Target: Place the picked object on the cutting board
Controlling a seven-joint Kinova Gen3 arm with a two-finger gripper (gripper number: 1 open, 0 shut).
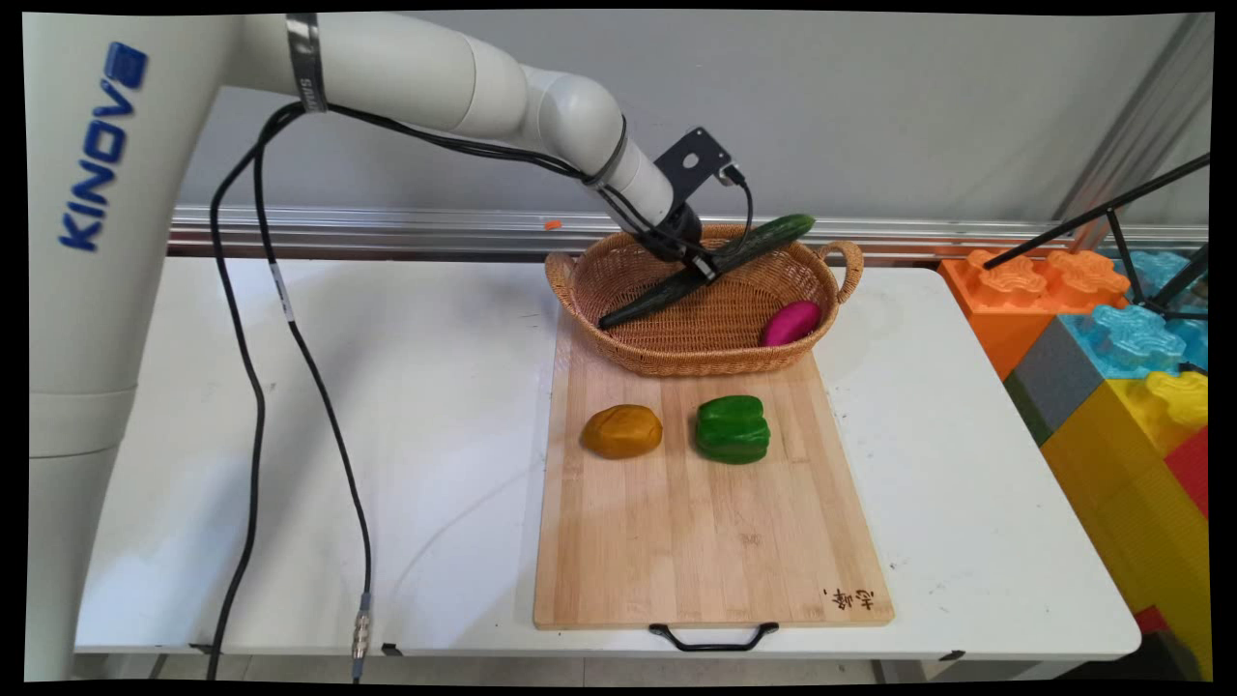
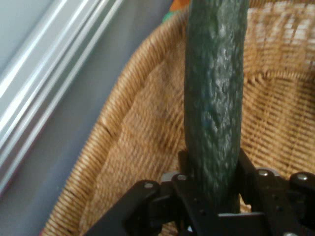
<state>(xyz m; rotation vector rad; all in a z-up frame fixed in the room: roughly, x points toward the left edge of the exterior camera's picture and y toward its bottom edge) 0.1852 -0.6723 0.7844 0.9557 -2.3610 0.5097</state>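
Here, cucumber (image 1: 710,268) clamped near mid-length by gripper (image 1: 698,263), jaws closed tight on both its sides; held tilted over wicker basket (image 1: 676,353), lower end inside, upper end past far rim. Magenta veg (image 1: 791,322) seen in basket at right, apart from cucumber. Basket set on far end of wooden cutting board (image 1: 705,541). On board: orange-brown item (image 1: 622,430) & green pepper (image 1: 733,428), side by side, near basket. White table (image 1: 406,406) underneath; grey wall behind; big coloured blocks (image 1: 1131,387) at right.

gripper (image 2: 215,189) clamped on dark green cucumber (image 2: 215,93) w/ wicker basket (image 2: 128,142) wall behind.
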